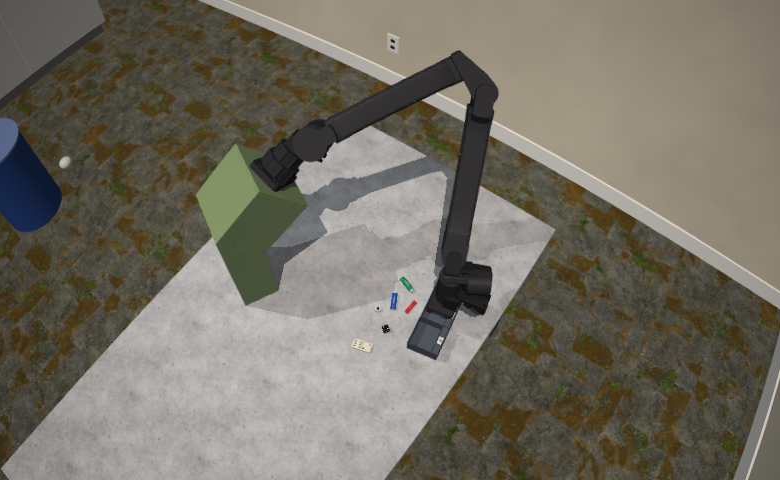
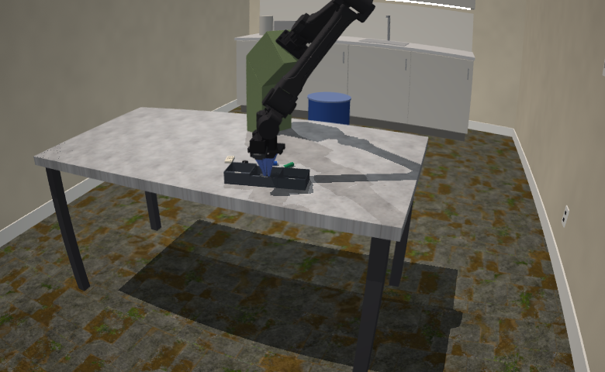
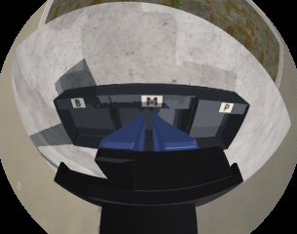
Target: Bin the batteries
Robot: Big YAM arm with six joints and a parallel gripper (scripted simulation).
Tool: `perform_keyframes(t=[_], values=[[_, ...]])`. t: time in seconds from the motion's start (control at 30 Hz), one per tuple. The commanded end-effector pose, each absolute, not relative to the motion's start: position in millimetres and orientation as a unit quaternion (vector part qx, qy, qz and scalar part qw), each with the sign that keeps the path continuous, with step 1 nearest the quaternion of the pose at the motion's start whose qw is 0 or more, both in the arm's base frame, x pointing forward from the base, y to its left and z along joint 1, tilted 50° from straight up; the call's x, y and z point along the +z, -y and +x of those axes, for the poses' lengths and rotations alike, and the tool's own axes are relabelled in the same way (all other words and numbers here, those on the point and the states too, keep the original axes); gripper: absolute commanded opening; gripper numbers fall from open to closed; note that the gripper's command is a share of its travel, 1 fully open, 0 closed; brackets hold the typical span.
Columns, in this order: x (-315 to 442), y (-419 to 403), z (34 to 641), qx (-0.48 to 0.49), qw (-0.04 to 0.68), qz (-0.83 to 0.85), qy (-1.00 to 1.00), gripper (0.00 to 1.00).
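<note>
Three batteries lie on the table left of the bin tray: a green one (image 1: 406,284), a blue one (image 1: 393,300) and a red one (image 1: 410,306). The dark tray (image 1: 431,336) has three compartments. In the wrist view they are marked B (image 3: 76,101) at the left, M (image 3: 151,100) in the middle and P (image 3: 225,108) at the right. My gripper (image 3: 148,116) hangs over the middle compartment with its blue fingers together, and I see nothing between them. In the exterior view the gripper (image 2: 266,170) reaches down into the tray (image 2: 266,176).
A white die (image 1: 377,308), a black die (image 1: 385,328) and a cream domino (image 1: 361,344) lie left of the tray. The tall green box (image 1: 245,220) holding the arm's base stands at the table's far side. The table edge is close to the tray.
</note>
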State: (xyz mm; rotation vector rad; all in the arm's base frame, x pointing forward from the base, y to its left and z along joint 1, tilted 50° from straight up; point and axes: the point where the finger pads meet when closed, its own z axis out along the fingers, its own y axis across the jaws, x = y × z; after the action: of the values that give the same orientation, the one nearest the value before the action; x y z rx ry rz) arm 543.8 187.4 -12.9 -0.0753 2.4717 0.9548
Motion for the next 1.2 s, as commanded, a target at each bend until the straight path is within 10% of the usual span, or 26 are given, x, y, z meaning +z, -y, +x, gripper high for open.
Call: perform_keyframes(t=[0.0, 1.17], values=[[-26.0, -179.1, 541.6, 0.347, 0.238, -0.02, -0.907, 0.09], [-27.5, -172.9, 543.2, 0.345, 0.241, -0.018, -0.907, 0.09]])
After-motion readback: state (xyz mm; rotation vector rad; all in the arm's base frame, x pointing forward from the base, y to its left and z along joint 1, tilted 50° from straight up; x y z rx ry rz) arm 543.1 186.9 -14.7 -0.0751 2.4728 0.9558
